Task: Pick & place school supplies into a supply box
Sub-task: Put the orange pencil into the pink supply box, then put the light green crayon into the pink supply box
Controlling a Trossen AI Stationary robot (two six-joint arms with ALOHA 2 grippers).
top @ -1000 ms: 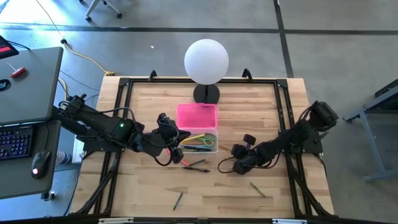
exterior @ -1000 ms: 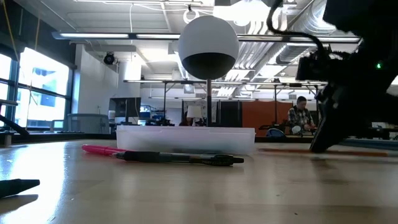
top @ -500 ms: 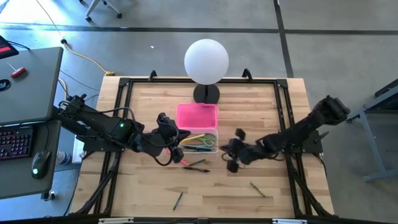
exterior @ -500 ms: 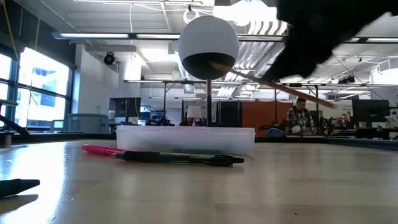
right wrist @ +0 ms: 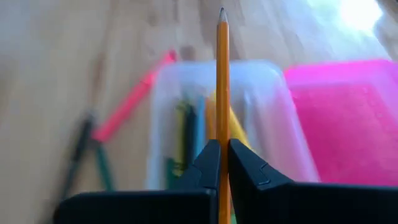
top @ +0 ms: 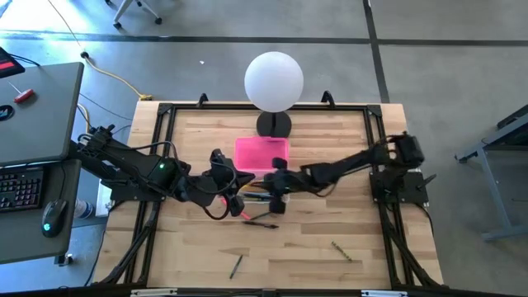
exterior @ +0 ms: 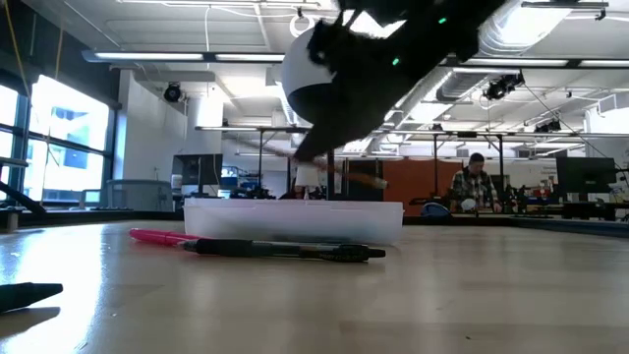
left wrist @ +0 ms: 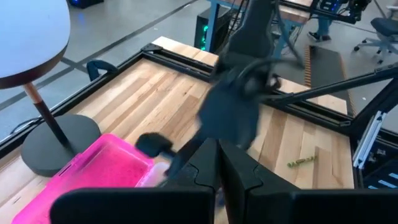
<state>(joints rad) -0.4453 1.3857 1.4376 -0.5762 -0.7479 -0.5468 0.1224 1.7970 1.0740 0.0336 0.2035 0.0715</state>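
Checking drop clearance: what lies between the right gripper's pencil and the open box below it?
Nothing: in the right wrist view the orange pencil, clamped in the right gripper, hangs over the clear box with only air between.

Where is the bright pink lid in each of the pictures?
High view: the bright pink textured lid lies mid-table, just in front of the white globe lamp.
Low view: not visible; only the clear plastic box shows, under the lamp.
Left wrist view: bottom left, beside the lamp's black base.
Right wrist view: right side, beside the box.
Shared landmark: the box.
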